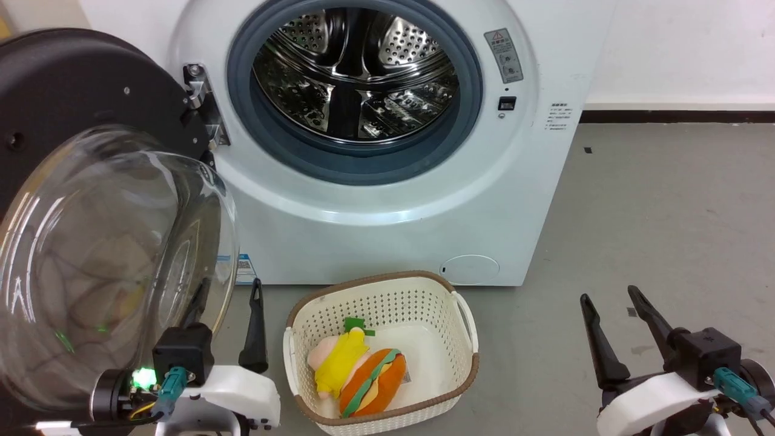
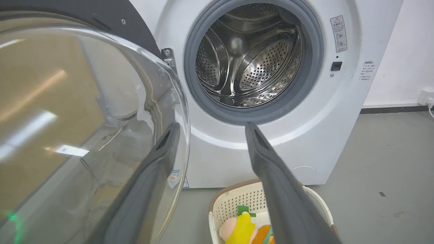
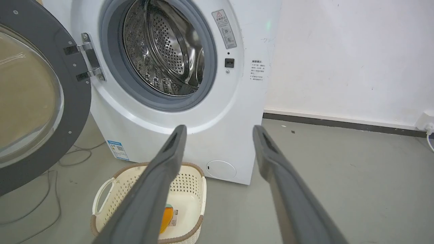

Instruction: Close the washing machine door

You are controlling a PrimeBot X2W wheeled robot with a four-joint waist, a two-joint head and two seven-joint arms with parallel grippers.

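Note:
The white washing machine stands ahead with its steel drum exposed. The washing machine door is swung wide open to the left on its metal hinge, and its clear glass bowl bulges toward me. My left gripper is open low beside the bowl; one finger shows through the glass, the other stands right of it. Whether it touches the glass I cannot tell. In the left wrist view the left gripper points at the drum mouth beside the door. My right gripper is open at the lower right, over bare floor.
A cream perforated basket holding a yellow plush and a burger toy sits on the floor before the machine, between my arms. Cables trail under the door. Grey floor stretches to the right, up to a white wall.

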